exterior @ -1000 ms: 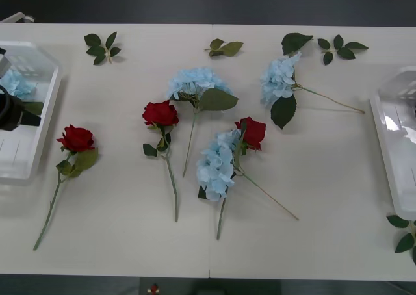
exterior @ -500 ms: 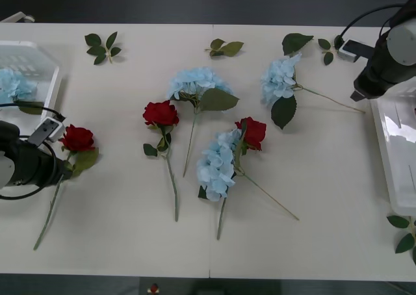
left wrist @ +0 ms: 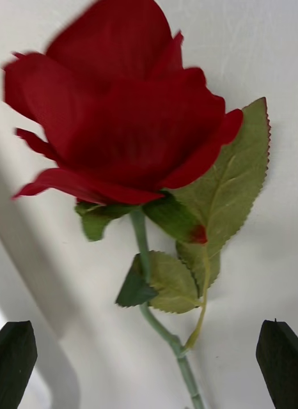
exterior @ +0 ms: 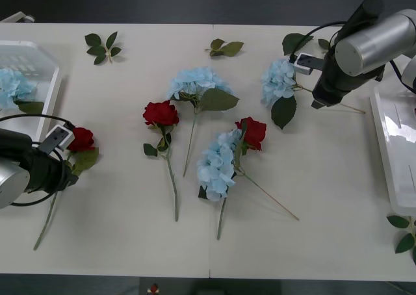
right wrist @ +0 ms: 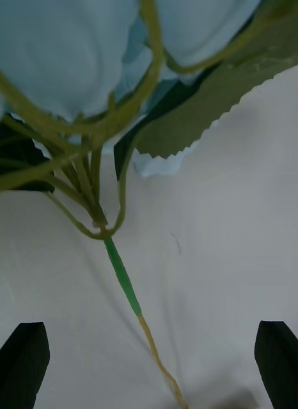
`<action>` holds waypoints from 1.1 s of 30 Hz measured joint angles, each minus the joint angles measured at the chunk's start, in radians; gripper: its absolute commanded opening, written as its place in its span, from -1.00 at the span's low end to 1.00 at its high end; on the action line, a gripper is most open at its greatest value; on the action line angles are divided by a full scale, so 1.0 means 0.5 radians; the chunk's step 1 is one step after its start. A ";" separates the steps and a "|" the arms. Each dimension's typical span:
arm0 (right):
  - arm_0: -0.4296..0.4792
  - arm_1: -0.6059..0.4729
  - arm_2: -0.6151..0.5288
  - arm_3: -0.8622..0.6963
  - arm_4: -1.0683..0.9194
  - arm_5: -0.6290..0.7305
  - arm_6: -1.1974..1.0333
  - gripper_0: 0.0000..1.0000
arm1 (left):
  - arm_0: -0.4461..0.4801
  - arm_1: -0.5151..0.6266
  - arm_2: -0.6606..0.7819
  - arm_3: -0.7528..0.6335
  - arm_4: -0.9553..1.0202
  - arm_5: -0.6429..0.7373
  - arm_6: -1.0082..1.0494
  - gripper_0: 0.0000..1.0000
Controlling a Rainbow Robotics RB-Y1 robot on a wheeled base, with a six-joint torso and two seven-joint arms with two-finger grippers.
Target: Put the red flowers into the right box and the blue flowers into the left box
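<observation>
Pincers (left wrist: 149,383) of both arms are released, black fingertips spread at the corners of each wrist view. No writing can be read. Since half a second ago the left arm has shifted slightly rightward over the leftmost red rose (exterior: 80,139), whose stem (left wrist: 155,313) runs between its open fingers; the right arm has swung in from the right box (exterior: 398,145) and now hangs with its pincer (right wrist: 149,377) above the blue flower (exterior: 279,79) stem (right wrist: 123,281). Other flowers lie mid-worktop (exterior: 130,243); one blue flower (exterior: 13,86) sits in the left box (exterior: 45,106).

I see 3 deep-red roses (exterior: 160,113), 4 pale-blue flower clusters (exterior: 216,163), green leaves (exterior: 218,100), white table (exterior: 312,230).
</observation>
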 measured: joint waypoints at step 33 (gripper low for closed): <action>0.000 0.277 -0.100 0.405 0.059 -0.240 0.123 -1.00 | -0.012 -0.199 0.000 0.247 -0.056 -0.176 0.000 -1.00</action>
